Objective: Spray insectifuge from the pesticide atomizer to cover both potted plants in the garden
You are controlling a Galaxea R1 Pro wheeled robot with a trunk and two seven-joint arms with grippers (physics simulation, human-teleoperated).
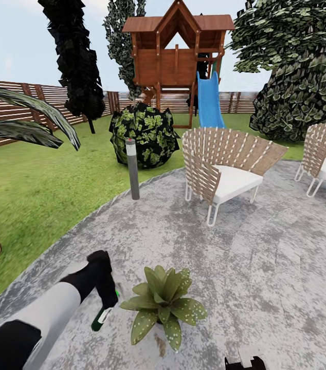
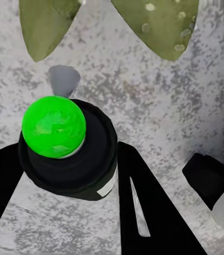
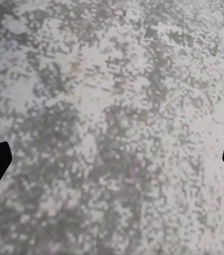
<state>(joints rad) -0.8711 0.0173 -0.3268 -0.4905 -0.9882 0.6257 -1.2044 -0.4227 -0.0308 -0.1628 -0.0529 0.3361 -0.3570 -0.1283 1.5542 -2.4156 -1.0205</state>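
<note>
Clamping the pesticide atomizer (image 1: 103,313), left tool (image 1: 106,303) hangs beside potted plant (image 1: 164,303) — right tool (image 3: 112,159) spread.

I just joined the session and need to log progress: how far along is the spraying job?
Pickup looks done: the left gripper holds the pesticide atomizer over the patio. In hand: it sits beside one potted plant. No spray is visible on the leaves. Left: covering this plant, then the second one.

Dark green atomizer (image 1: 103,317) tilted, gripped in left gripper (image 1: 106,308); potted plant (image 1: 164,303) just right, upright on near patio (image 1: 266,257).
</note>
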